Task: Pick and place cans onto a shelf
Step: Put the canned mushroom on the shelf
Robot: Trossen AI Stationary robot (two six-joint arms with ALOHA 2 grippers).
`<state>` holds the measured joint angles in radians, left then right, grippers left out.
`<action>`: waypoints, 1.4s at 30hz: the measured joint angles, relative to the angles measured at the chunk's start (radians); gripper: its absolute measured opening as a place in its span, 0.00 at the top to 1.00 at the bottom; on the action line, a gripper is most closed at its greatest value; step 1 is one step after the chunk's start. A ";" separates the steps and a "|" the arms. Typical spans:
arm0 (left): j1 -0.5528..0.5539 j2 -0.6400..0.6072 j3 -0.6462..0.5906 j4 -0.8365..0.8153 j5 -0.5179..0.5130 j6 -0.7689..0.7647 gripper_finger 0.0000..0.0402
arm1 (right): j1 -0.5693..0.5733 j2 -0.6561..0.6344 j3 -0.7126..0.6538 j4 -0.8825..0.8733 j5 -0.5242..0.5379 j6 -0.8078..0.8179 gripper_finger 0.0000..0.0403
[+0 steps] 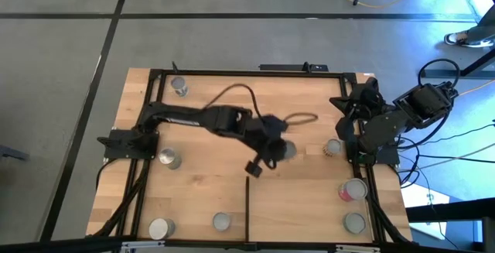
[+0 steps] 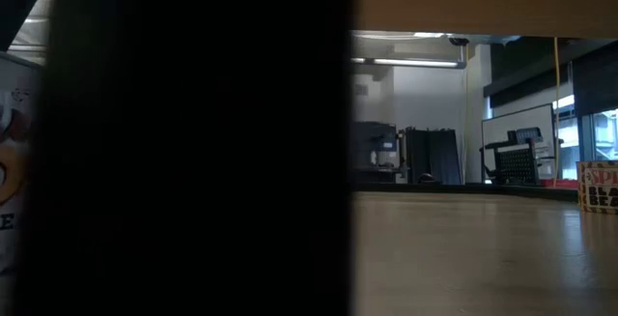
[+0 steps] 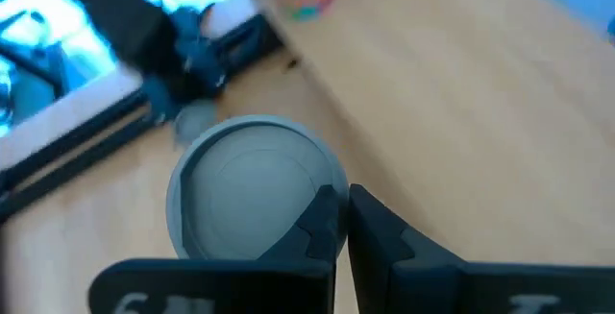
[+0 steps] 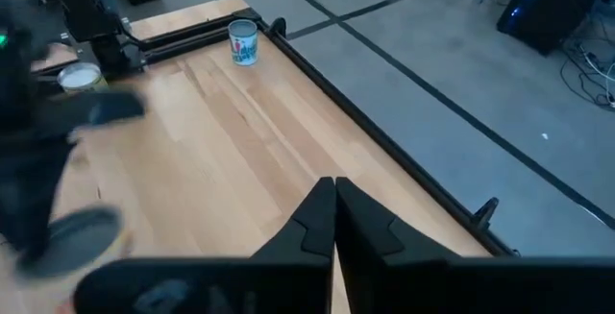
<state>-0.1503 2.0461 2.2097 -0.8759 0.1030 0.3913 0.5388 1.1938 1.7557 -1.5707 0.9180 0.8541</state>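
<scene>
The left gripper [image 1: 272, 155], clenched on a can's rim, hangs mid-surface, likely carrying the can to the shelf [image 1: 309, 199]; the right gripper [image 4: 333, 220], also clenched, waits at the edge

My left gripper [image 1: 272, 157] hung over the middle of the table [image 1: 201, 187], fingers together, with one can [image 1: 287, 150] held by its rim. My right gripper [image 1: 344, 107] waited, pinched shut, over the table's far right corner. Another can [image 1: 334, 148] stood near the right edge, two more [image 1: 353, 190] [image 1: 354, 223] before it. Cans stood at the far left corner [image 1: 179, 87], the left side [image 1: 169, 158], and two along the near edge [image 1: 161, 228] [image 1: 222, 222].
</scene>
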 joint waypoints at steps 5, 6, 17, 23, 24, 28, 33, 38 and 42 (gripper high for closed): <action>-0.040 0.029 0.002 0.017 0.070 -0.049 0.99 | 0.000 -0.003 0.000 0.000 0.002 0.000 0.98; -0.046 0.031 -0.003 -0.008 0.084 -0.051 0.99 | 0.000 -0.003 0.000 0.000 0.002 0.002 0.98; -0.114 0.084 -0.002 0.007 0.212 -0.040 0.99 | 0.001 -0.009 0.000 0.000 -0.092 -0.031 0.98; -0.133 0.081 -0.012 0.000 0.170 -0.037 0.99 | 0.023 -0.019 0.000 0.001 -0.241 -0.117 0.98; -0.134 0.081 -0.017 0.004 0.168 -0.042 0.99 | 0.025 -0.021 0.000 0.003 -0.257 -0.128 0.98; -0.140 0.096 -0.028 0.020 0.149 -0.049 0.99 | 0.040 -0.026 0.000 0.015 -0.307 -0.152 0.98; -0.162 0.115 -0.028 0.068 0.150 -0.051 0.99 | 0.049 -0.027 0.000 0.028 -0.311 -0.154 0.98; -0.180 0.131 -0.030 0.057 0.180 -0.076 0.99 | 0.049 -0.027 0.000 0.039 -0.311 -0.155 0.98; -0.183 0.136 -0.030 0.053 0.190 -0.077 0.99 | 0.049 -0.027 0.000 0.044 -0.311 -0.155 0.98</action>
<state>-0.3336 2.1817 2.1796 -0.8228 0.2926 0.3147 0.5880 1.1667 1.7557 -1.5271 0.6075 0.6987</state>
